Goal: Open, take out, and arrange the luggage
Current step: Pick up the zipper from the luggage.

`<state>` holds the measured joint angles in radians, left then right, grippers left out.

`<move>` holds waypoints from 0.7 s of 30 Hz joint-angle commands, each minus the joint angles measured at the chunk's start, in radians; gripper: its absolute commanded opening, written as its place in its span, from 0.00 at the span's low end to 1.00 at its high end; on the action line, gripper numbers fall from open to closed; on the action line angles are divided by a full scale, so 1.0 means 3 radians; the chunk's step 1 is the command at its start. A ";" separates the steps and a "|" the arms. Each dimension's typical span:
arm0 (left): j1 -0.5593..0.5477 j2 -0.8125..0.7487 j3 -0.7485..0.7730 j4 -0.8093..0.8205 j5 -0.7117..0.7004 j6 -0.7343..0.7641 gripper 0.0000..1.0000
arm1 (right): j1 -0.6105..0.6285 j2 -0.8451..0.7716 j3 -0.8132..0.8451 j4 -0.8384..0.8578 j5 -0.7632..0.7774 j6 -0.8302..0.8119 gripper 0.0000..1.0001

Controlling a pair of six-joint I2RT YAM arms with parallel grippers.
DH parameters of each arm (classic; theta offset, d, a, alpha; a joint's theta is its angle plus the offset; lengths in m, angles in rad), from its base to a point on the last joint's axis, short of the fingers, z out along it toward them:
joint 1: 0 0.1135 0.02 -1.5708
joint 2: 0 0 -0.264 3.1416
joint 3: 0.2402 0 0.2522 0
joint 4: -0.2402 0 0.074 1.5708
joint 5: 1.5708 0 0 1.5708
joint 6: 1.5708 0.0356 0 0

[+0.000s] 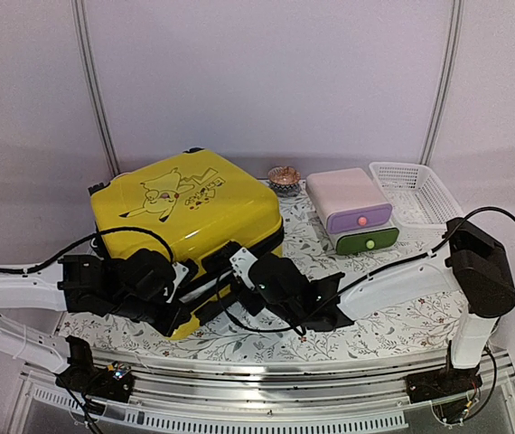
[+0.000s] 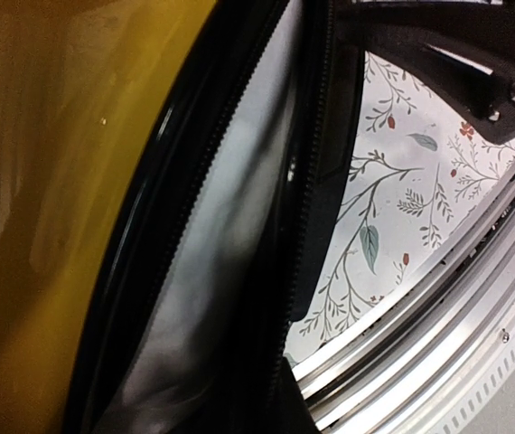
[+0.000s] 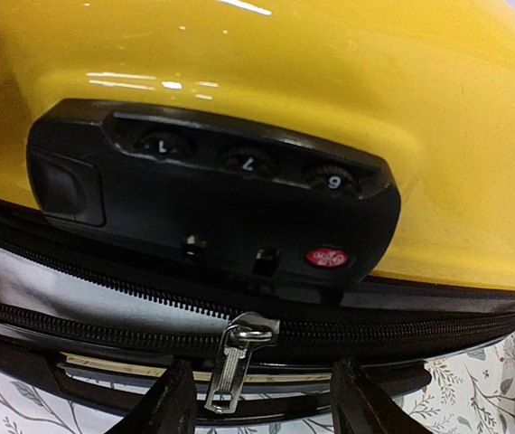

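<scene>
The yellow suitcase (image 1: 194, 212) lies flat on the table with its Pikachu drawing facing up. My right gripper (image 1: 245, 268) is at its near side. In the right wrist view, the open fingers (image 3: 165, 405) straddle the silver zipper pull (image 3: 235, 362), which hangs below the black combination lock (image 3: 212, 194). They do not touch it. The zipper is parted left of the slider and closed to its right. My left gripper (image 1: 182, 291) is closed on the near rim. Its wrist view shows the yellow shell (image 2: 59, 217) and the parted zipper (image 2: 239, 235), but its fingers are not distinguishable.
A pink-and-green drawer box (image 1: 352, 215) stands right of the suitcase, with a white mesh basket (image 1: 416, 192) to its right. A small patterned bowl (image 1: 285, 178) sits at the back. A floral cloth (image 1: 393, 316) covers the table. A metal rail (image 1: 266, 398) runs along the near edge.
</scene>
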<state>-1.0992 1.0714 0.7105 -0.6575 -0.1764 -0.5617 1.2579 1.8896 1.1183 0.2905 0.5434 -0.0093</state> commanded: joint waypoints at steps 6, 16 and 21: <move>0.0062 -0.0156 -0.0025 -0.0135 -0.0239 -0.0694 0.00 | 0.0156 0.0341 0.0273 -0.0111 0.0565 -0.0415 0.39; 0.0059 -0.0164 -0.0031 -0.0140 -0.0245 -0.0709 0.00 | 0.0168 0.0090 0.0207 0.0028 0.0588 -0.0451 0.04; 0.0059 -0.0201 -0.0040 -0.0135 -0.0245 -0.0725 0.01 | 0.0048 -0.0208 0.0044 0.0017 0.0147 -0.0275 0.03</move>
<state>-1.0981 1.0584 0.7040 -0.6601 -0.1764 -0.5686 1.3056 1.9278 1.1675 0.2691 0.6998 -0.1345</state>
